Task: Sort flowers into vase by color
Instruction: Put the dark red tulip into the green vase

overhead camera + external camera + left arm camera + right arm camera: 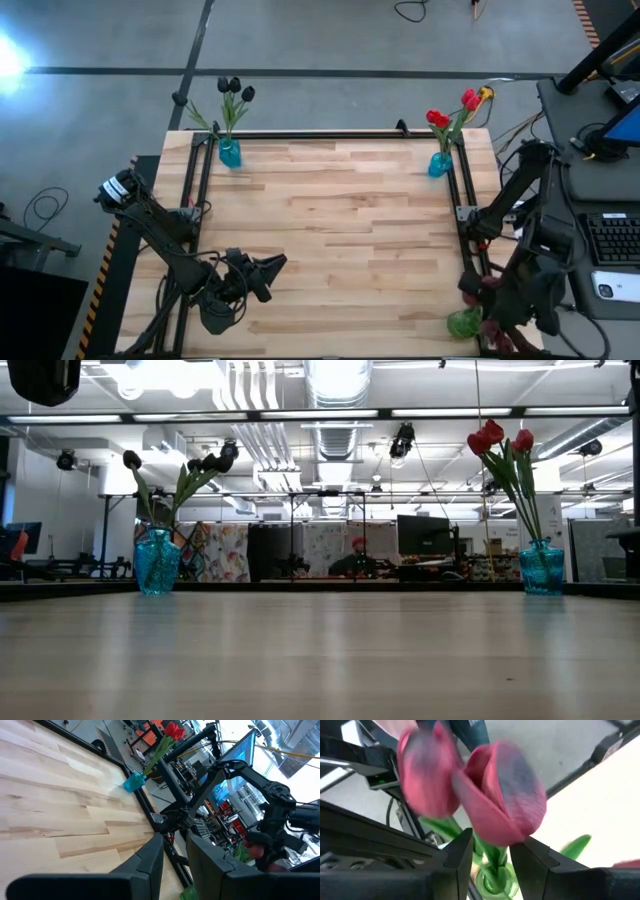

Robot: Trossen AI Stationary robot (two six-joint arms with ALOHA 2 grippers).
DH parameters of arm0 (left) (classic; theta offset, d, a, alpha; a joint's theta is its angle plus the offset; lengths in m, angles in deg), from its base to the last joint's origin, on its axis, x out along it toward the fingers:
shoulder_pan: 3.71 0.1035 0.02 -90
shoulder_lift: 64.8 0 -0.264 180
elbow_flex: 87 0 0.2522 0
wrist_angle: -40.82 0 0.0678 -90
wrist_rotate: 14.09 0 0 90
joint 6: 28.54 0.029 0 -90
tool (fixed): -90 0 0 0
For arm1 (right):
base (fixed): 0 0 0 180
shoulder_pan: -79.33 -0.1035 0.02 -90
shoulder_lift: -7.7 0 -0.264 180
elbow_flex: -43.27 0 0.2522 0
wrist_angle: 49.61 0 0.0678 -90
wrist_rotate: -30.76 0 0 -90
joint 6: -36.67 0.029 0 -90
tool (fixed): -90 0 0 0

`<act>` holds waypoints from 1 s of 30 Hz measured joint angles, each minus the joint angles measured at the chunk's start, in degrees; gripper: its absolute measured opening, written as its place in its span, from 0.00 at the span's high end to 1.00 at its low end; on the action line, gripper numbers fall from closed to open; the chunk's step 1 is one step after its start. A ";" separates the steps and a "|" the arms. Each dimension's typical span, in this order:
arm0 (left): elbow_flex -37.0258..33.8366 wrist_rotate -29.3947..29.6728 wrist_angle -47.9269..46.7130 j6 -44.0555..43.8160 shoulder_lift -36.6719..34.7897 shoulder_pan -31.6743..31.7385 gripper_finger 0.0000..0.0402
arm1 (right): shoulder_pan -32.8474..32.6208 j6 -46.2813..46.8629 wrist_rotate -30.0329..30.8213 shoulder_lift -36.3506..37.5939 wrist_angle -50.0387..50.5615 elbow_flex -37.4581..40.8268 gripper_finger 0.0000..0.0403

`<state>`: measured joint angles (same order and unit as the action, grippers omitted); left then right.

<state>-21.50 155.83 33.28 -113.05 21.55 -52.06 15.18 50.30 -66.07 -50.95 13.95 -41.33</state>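
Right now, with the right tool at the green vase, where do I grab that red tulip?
Grip the thin green stem just below the head, coming down from above: it rises from the green vase toward the right tool, which straddles it.

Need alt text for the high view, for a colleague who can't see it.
Overhead: a bare wooden table with two blue vases at its far corners, black tulips on the left, red tulips on the right. Left tool hovers near-left; right tool is off the near-right corner.

High overhead, low level; both share table [340, 220], vases [157, 561].
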 joint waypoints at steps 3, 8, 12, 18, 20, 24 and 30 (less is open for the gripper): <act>0.00 0.02 -0.01 0.00 0.00 0.00 0.81 | -0.12 1.36 0.05 -1.78 0.88 -1.20 0.71; 0.00 0.02 -0.05 0.00 0.00 0.00 0.81 | -1.26 1.42 1.40 -4.57 3.52 -4.83 0.71; 0.00 0.02 -0.05 0.00 0.00 0.00 0.81 | -2.54 2.22 4.18 -6.63 8.01 -8.90 0.71; 0.00 0.02 -0.05 0.48 0.00 0.00 0.81 | -3.64 6.10 6.31 -9.08 13.21 -13.46 0.71; 0.00 0.02 0.02 1.33 0.00 0.00 0.81 | -3.64 7.24 6.43 -9.68 14.52 -14.67 0.71; 0.00 0.02 0.08 1.79 0.00 0.00 0.81 | -3.64 9.42 6.43 -10.16 15.54 -16.84 0.71; 0.00 0.42 0.09 2.85 0.02 0.00 0.81 | -3.62 13.84 6.45 -10.14 16.01 -18.44 0.71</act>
<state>-21.50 156.25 33.38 -110.21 21.57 -52.06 11.56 64.14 -59.63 -61.09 29.96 -59.76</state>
